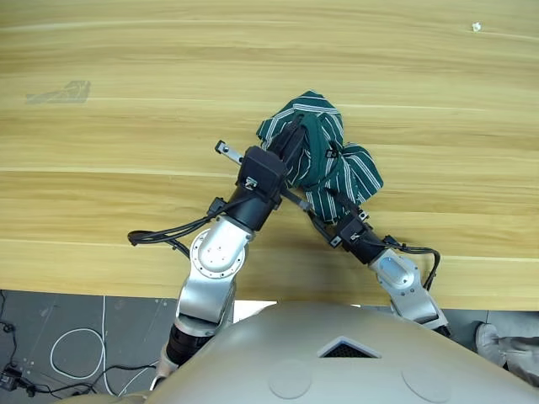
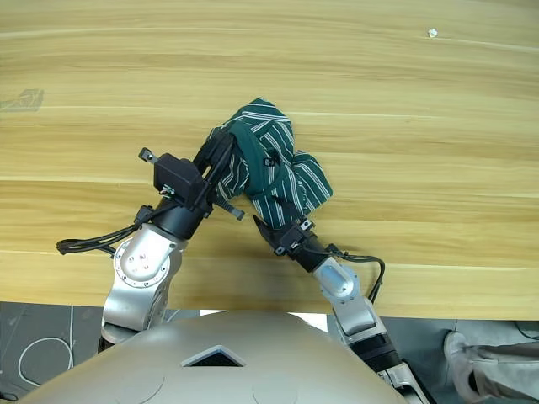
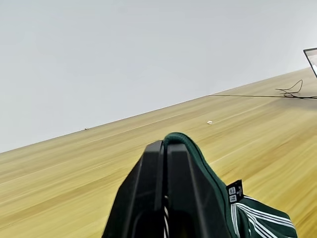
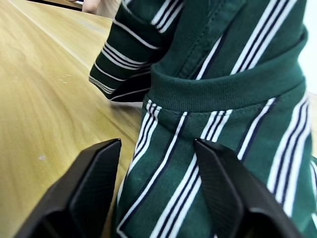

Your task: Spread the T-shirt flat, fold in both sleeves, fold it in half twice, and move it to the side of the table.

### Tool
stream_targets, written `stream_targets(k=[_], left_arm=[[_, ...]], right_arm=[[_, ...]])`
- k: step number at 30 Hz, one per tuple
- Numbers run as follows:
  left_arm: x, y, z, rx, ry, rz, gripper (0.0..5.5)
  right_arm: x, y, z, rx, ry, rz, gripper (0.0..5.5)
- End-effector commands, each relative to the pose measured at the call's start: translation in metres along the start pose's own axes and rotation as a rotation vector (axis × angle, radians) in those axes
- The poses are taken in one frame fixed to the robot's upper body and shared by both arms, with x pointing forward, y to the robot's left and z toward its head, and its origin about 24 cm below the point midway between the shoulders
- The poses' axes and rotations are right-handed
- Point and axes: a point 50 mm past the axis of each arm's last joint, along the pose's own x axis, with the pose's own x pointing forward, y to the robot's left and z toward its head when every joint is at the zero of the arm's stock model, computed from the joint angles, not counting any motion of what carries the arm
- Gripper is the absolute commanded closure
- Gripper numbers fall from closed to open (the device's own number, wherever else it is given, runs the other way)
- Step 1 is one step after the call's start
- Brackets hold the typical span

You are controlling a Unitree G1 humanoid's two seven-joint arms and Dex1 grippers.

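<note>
Lab, long wooden table (image 1: 126,50), floor cables (image 1: 74,331)

The T-shirt (image 1: 324,164) is bunched into a lump, so its sleeves, hem and underside are lost in the folds. In the head views the cloth covers the fingertips of the left gripper (image 3: 164,144). In the right wrist view the spread fingers (image 4: 91,193) and the shirt run off the picture's edge. The label (image 3: 234,191) print is too small to read. A white speck (image 1: 476,27) and a faint grey mark (image 1: 57,92) on the table (image 1: 126,50) cannot be identified; a dark frame (image 3: 312,57) is cut by the edge
</note>
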Motion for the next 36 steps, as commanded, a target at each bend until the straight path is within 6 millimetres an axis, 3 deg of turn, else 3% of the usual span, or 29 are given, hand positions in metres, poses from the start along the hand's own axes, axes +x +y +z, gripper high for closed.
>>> stream_targets(k=[1, 12, 18, 24, 28, 36], left_arm=[[-0.001, 0.0, 0.001, -0.004, -0.001, -0.001, 5.5], [-0.003, 0.002, 0.008, -0.003, -0.026, 0.0, 5.5], [-0.003, 0.004, 0.01, -0.005, -0.039, -0.001, 5.5], [0.004, 0.012, 0.009, 0.031, -0.024, 0.007, 5.5], [0.011, 0.019, 0.009, 0.026, -0.015, 0.025, 5.5], [0.018, 0.013, 0.024, -0.001, -0.08, -0.045, 5.5]], right_arm=[[0.002, -0.002, 0.001, -0.011, -0.011, -0.009, 3.5], [0.002, -0.004, -0.001, 0.013, -0.013, -0.029, 5.4], [0.005, 0.001, 0.006, 0.054, -0.094, -0.024, 5.46], [0.004, 0.004, 0.017, 0.019, -0.23, -0.019, 4.5], [0.004, 0.005, 0.021, -0.113, -0.277, -0.035, 3.75], [0.024, 0.015, 0.018, -0.296, -0.288, -0.098, 2.39]])
